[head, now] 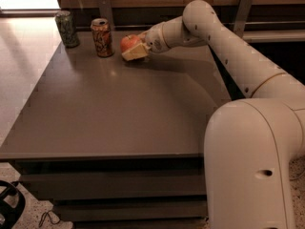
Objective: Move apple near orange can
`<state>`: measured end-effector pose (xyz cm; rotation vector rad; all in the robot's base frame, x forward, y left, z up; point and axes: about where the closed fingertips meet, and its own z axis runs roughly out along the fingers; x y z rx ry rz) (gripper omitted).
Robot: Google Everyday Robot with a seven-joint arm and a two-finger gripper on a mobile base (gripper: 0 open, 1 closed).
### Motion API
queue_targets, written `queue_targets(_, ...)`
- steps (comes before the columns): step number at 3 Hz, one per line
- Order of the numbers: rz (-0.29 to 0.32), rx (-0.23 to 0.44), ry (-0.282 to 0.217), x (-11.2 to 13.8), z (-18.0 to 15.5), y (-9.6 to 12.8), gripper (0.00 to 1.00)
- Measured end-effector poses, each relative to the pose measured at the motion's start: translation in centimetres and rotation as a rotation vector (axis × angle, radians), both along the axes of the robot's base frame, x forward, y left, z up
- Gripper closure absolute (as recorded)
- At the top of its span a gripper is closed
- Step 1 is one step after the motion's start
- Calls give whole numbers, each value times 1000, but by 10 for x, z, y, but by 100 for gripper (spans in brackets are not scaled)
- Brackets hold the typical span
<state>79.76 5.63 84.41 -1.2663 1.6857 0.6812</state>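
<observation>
The red-orange apple (128, 43) is held in my gripper (134, 48) at the far side of the table, low over or on the tabletop. The gripper's pale fingers (136, 53) are shut around the apple's right and lower side. The orange can (101, 37) stands upright just left of the apple, a small gap apart. My white arm reaches in from the right.
A dark green-grey patterned can (66, 28) stands at the table's far left corner. The brown table (124, 113) ends at a front edge below and a left edge over a pale floor. A wooden wall with metal brackets (245, 8) runs behind.
</observation>
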Motion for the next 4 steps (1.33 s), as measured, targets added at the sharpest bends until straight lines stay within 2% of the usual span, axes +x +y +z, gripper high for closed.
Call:
queue_targets(1,5,36,17,8,-17,7,100)
queue_targets(2,6,37,20,9,-18,9,84)
queue_targets(4,6,37,20,9,-16,9,36)
